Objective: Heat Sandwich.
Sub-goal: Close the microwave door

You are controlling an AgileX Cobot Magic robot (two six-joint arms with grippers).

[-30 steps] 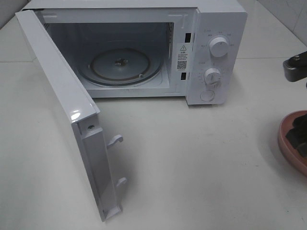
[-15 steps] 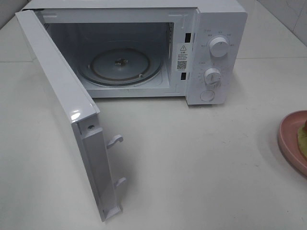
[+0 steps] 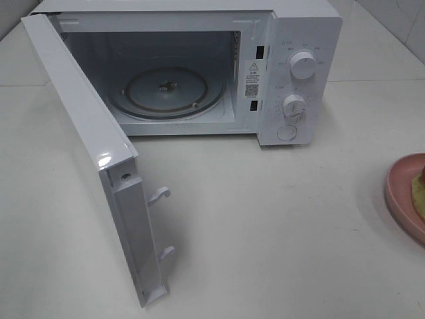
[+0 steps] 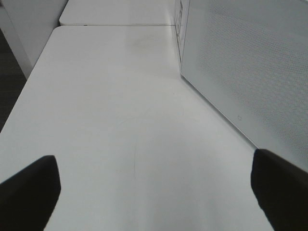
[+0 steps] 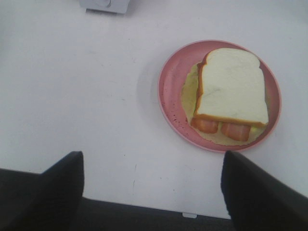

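Microwave (image 3: 199,73) at the far middle of the white counter (image 3: 265,232), door (image 3: 86,153) swung fully open toward the near left. Glass turntable (image 3: 166,92) bare inside the cavity. Two round knobs (image 3: 303,66) and a round button on the right control panel.

Sandwich (image 5: 231,89) on a pink plate (image 5: 168,91), at the right edge of the counter, well apart from the microwave. White bread slice on top with tan crust, pale yellow filling showing round the edges, two red pieces sticking out at one end. In the high view only the plate's rim and a sliver of the filling show at the right edge.

Right tool (image 5: 151,192) above the counter just beside the plate, its dark fingers (image 5: 250,190) spread wide, nothing between them, touching nothing.

Left tool (image 4: 154,187) high over bare counter beside the microwave's perforated side wall, fingers (image 4: 29,192) spread wide, empty.

Neither arm shows in the high view.
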